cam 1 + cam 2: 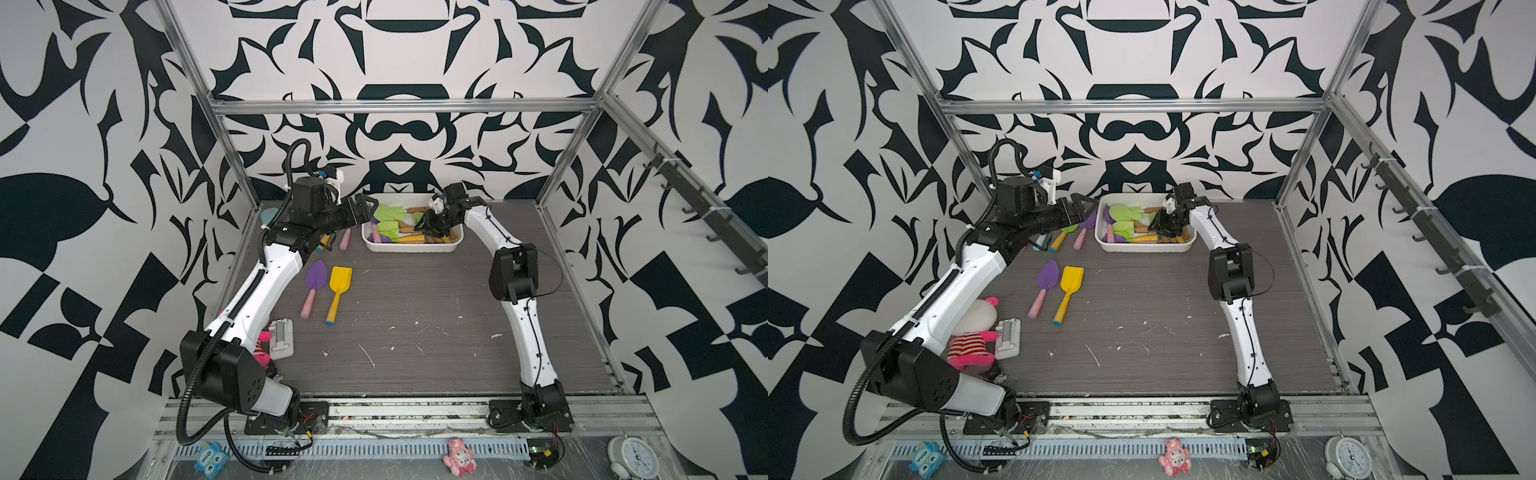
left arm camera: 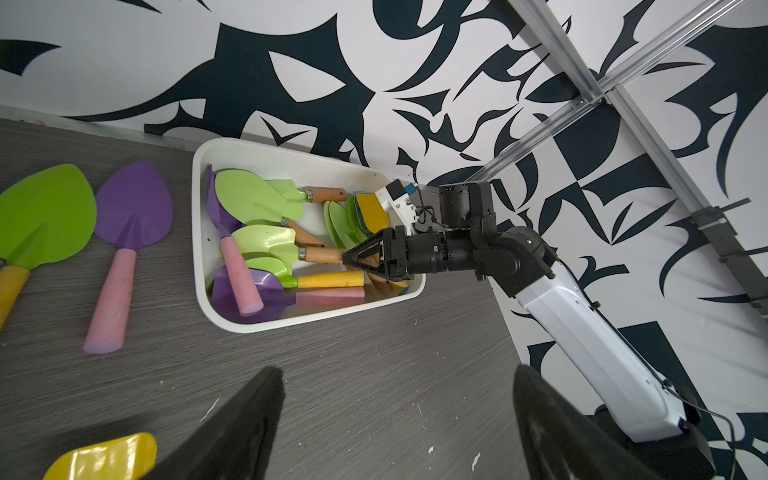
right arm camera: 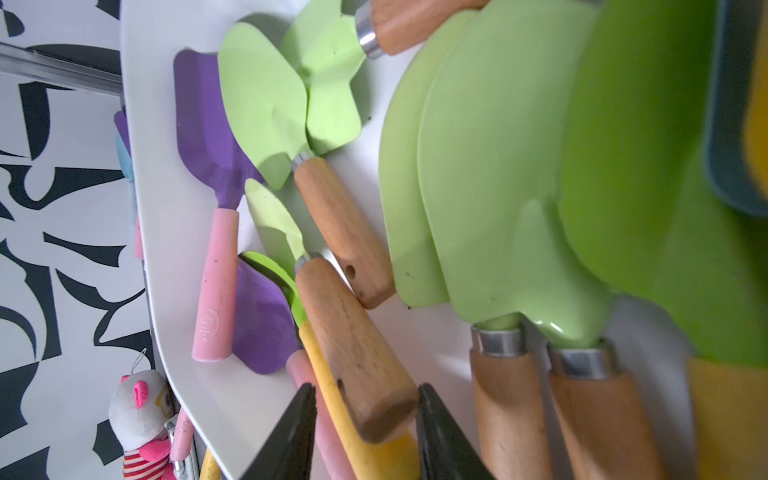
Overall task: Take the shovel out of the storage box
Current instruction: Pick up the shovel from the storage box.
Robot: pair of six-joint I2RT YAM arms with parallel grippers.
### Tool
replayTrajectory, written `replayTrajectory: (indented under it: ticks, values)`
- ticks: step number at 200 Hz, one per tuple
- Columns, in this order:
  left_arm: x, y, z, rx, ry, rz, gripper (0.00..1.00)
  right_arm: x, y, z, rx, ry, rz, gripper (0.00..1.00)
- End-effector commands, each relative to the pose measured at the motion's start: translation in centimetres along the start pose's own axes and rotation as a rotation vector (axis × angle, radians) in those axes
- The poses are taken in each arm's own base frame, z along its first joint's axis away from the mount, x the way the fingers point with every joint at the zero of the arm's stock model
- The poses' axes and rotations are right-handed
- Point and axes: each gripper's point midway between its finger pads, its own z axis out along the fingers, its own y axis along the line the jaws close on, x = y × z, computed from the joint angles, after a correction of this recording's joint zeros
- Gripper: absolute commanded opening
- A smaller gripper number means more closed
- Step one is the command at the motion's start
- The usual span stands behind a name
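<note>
As right pincer [image 3: 368, 390] straddles wooden handle [image 3: 353, 332], glossy blades [image 3: 498, 187]

storage box [image 1: 409, 249]: packed with overlapping shovels [image 2: 253, 199] | right pincer [image 3: 368, 388]: straddling wooden handle [image 3: 353, 340] | table [image 1: 415, 299] middle: passable

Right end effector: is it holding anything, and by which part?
The right end effector flanks the free end of a wooden shovel handle; whether it grips cannot be told.
</note>
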Motion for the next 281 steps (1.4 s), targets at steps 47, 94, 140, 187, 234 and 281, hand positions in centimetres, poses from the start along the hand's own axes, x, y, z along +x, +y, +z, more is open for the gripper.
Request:
replayTrajectory:
  ticks: [47, 94, 140, 187, 234, 281]
  values:
    - [1.1, 0.0, 1.1, 0.031, 0.030, -0.020, 0.89, -1.3, 3.9, 1.1, -0.126, -0.037, -0.024, 0.41]
    - [1.9, 0.0, 2.0, 0.041, 0.048, -0.029, 0.88, -1.8, 5.2, 1.4, -0.185, -0.055, -0.028, 0.41]
    - [2.2, 0.2, 2.5, 0.043, 0.055, -0.035, 0.88, -1.8, 6.8, 1.7, -0.242, -0.054, -0.045, 0.37]
    - [2.5, 0.5, 3.0, 0.043, 0.062, -0.053, 0.87, -1.7, 7.5, 1.2, -0.252, -0.058, -0.044, 0.19]
    - [2.2, 0.6, 3.7, 0.047, 0.049, -0.121, 0.87, -1.1, 7.7, -1.1, -0.209, -0.094, -0.051, 0.07]
    - [1.5, 0.8, 5.0, 0.040, 0.031, -0.199, 0.87, -1.3, 8.1, -4.6, -0.154, -0.186, -0.064, 0.01]
